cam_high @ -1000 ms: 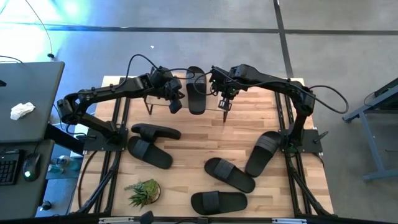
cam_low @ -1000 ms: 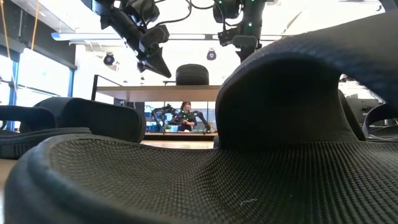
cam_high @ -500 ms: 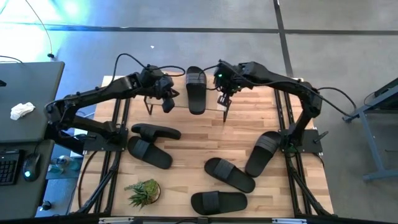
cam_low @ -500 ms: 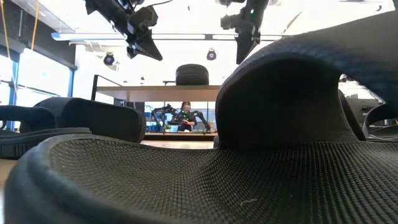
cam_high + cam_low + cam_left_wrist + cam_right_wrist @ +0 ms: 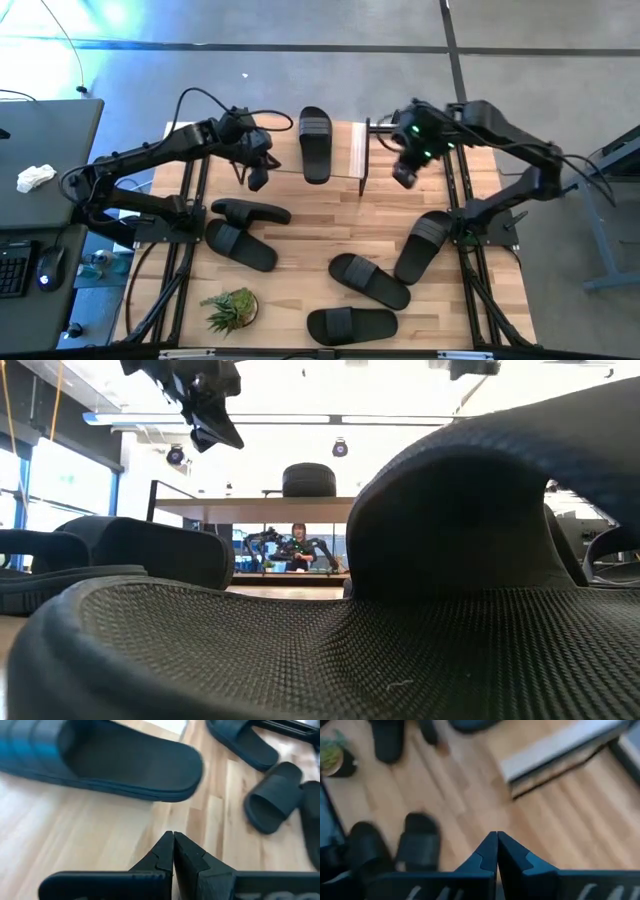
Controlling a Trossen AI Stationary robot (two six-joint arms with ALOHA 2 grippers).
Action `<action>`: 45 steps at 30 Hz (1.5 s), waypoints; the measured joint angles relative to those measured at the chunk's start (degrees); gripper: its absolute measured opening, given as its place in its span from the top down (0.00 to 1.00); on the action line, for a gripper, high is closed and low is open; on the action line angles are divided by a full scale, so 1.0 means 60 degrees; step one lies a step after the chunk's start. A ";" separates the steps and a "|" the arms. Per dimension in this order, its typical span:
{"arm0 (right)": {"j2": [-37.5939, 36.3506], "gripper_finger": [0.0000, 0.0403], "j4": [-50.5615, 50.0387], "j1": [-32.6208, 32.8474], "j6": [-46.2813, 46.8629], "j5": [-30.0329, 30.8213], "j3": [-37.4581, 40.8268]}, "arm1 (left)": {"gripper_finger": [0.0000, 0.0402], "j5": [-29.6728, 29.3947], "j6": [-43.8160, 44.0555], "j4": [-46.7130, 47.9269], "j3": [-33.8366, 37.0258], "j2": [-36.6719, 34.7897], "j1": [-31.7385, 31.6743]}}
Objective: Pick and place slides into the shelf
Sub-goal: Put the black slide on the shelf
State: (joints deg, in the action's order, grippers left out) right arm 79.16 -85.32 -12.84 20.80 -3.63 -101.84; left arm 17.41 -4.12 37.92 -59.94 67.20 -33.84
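One black slide (image 5: 315,145) lies sole down on the top plank of the shelf (image 5: 357,150) at the table's far middle; it also shows in the low view (image 5: 308,480) and in the left wrist view (image 5: 100,760). Several more slides lie on the table: (image 5: 250,212), (image 5: 240,245), (image 5: 370,280), (image 5: 423,245), (image 5: 350,325). My left gripper (image 5: 257,180) hangs shut and empty to the left of the shelved slide, with closed fingertips (image 5: 173,837). My right gripper (image 5: 405,175) hangs shut and empty beyond the shelf's right end, high over the table (image 5: 496,837).
A small potted plant (image 5: 232,308) stands near the front left. One slide (image 5: 450,560) lies right before the low camera and blocks much of that view. A desk with a keyboard and mouse (image 5: 40,200) stands left of the table. A person (image 5: 297,545) sits far behind.
Both grippers have drawn away from the slide on the shelf, staying shut. The left one has risen and gone a little toward the table's left edge. The right one has swung faster toward the right edge and up, rolling as it went. The slide has stayed in place.
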 joint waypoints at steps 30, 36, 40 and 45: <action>-0.0811 1.00 -0.0779 0.8498 1.2558 0.0824 0.4593 | 1.00 0.0065 -0.0339 0.0275 0.0000 0.0007 0.3037; -0.0712 1.00 -0.0745 0.9111 1.2802 0.1230 0.5110 | 1.00 0.0079 -0.0313 0.0275 0.0000 0.0007 0.3036; -0.0689 1.00 -0.0608 0.9414 1.2771 0.1910 0.5272 | 1.00 0.0083 -0.0277 0.0278 0.0000 0.0007 0.3033; -0.0689 0.97 -0.0470 0.9745 1.2703 0.2451 0.5388 | 1.00 0.0083 -0.0273 0.0275 0.0000 0.0007 0.3033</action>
State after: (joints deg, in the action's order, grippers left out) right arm 75.02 -88.14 45.63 97.02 11.08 -69.52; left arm 17.91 -5.75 39.57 -59.94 67.24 -15.64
